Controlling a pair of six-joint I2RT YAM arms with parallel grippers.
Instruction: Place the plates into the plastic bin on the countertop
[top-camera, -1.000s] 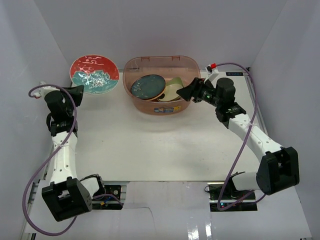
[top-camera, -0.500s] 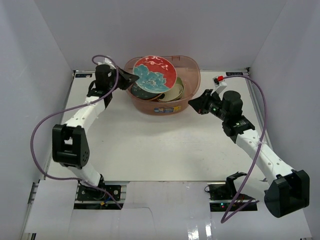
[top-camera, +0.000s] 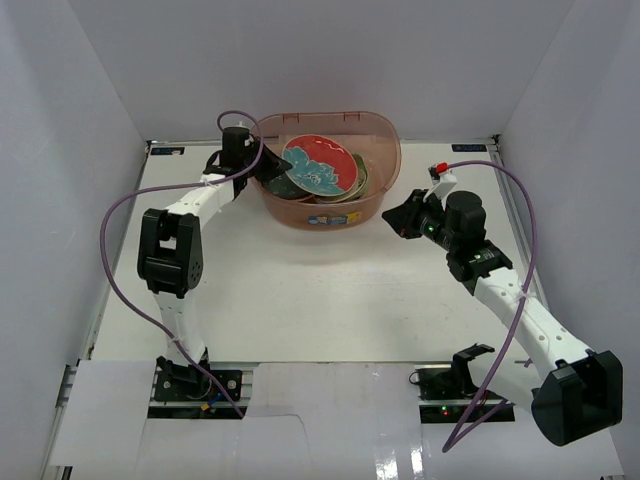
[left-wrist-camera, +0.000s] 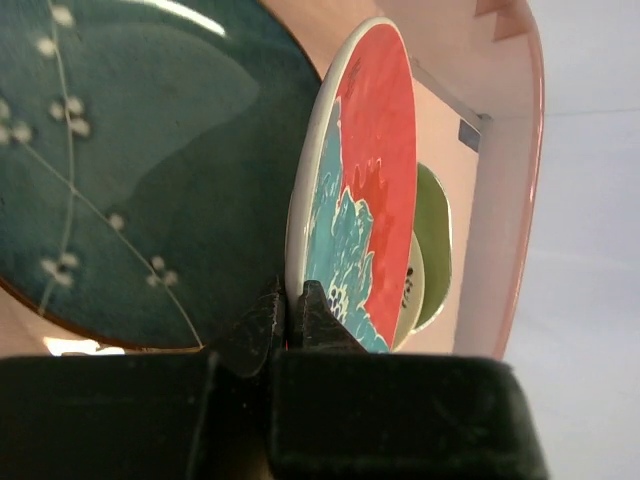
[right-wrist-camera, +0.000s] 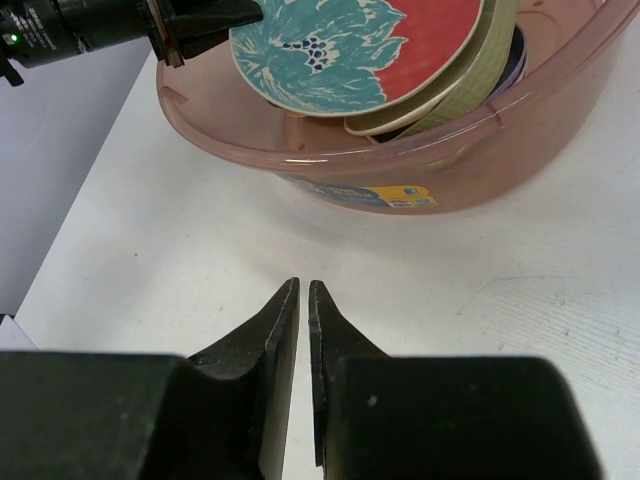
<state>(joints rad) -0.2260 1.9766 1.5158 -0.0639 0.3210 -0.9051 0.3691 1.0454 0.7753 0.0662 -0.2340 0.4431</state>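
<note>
My left gripper (top-camera: 268, 168) reaches over the left rim of the plastic bin (top-camera: 325, 215) and is shut on the edge of the red plate with the teal flower (top-camera: 320, 168). The left wrist view shows its jaws (left-wrist-camera: 287, 300) pinching that plate's rim (left-wrist-camera: 370, 150), with a dark teal plate (left-wrist-camera: 150, 180) on one side and a green plate (left-wrist-camera: 435, 240) behind it. The red plate (right-wrist-camera: 350, 40) leans tilted over a cream plate (right-wrist-camera: 460, 85) inside the bin (right-wrist-camera: 480, 160). My right gripper (top-camera: 392, 217) hovers over the countertop (top-camera: 320, 300) right of the bin, shut and empty (right-wrist-camera: 303, 290).
The bin carries a yellow and blue label sticker (right-wrist-camera: 385, 195) on its near wall. White walls enclose the countertop on the left, back and right. My left arm's purple cable (top-camera: 120, 240) loops along the left side.
My left gripper has brought the red plate lower into the bin, tilted flatter over the other plates. My right gripper, open beside the bin a second ago, has shut and drawn back slightly.
</note>
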